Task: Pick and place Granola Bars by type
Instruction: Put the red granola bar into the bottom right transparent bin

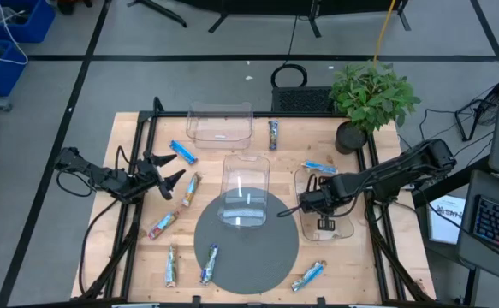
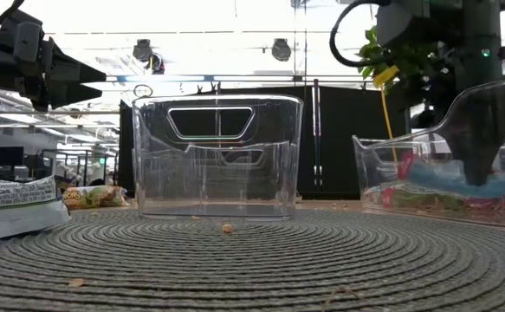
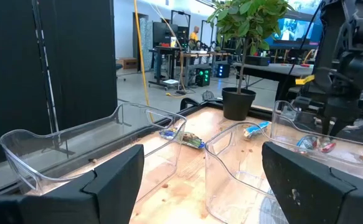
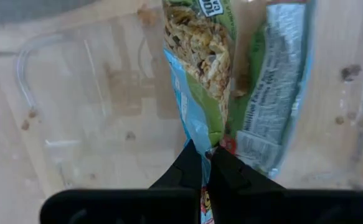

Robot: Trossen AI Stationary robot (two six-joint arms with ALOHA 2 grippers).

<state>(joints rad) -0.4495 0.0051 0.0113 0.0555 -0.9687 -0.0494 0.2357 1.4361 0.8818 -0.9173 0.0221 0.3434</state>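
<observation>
Several granola bars lie flat on the wooden table: a blue one (image 1: 183, 152), tan ones (image 1: 191, 188) (image 1: 163, 224) and others near the grey round mat (image 1: 270, 257). My right gripper (image 1: 305, 203) (image 4: 205, 163) reaches down into the right clear bin (image 1: 341, 229) and is shut on a blue-and-green bar (image 4: 197, 81). A second bar (image 4: 269, 93) lies beside it on the bin's floor. My left gripper (image 1: 170, 175) (image 3: 209, 186) is open and hovers over the table's left side, near the tan bar, touching nothing. My right gripper pinches the blue-and-green bar by the crimped end of its wrapper (image 4: 200, 144) between its two fingertips (image 4: 190, 165), coming from above and pointing down into the bin. The bar stretches away from the fingers just over the bin's floor (image 2: 456, 184); whether it rests there I cannot tell.
A clear bin (image 1: 245, 192) stands on the grey mat in the middle, and another (image 1: 220, 124) stands at the table's far side. A potted plant (image 1: 369, 98) stands at the far right corner. More bars lie near the table's near edge (image 1: 171, 265) (image 1: 309, 275).
</observation>
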